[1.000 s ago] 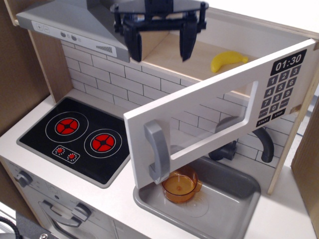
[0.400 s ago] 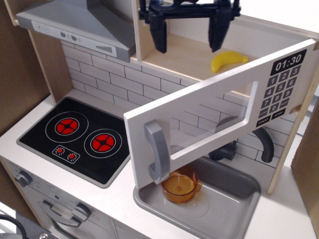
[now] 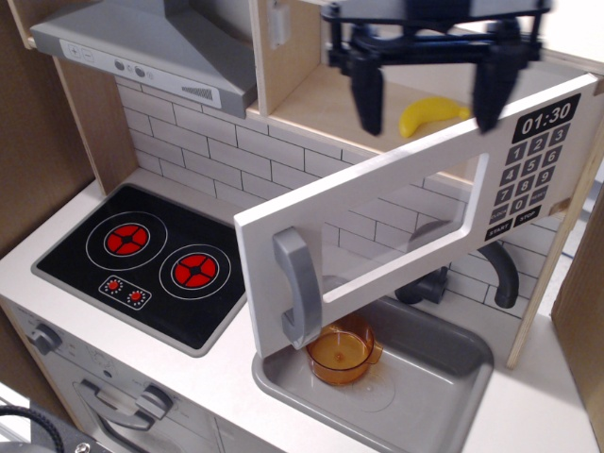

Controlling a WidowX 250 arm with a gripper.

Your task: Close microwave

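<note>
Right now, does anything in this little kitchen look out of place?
Yes. The microwave door hangs wide open over the sink, with a yellow banana lying inside. An orange cup sits in the sink beneath the door.

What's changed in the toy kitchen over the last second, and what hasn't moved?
The black gripper, jaws wide open, has slid right across the top, from beside the grey range hood to above the white microwave door. It holds nothing. The door is unmoved, swung open; the yellow banana and orange cup are unmoved.
</note>
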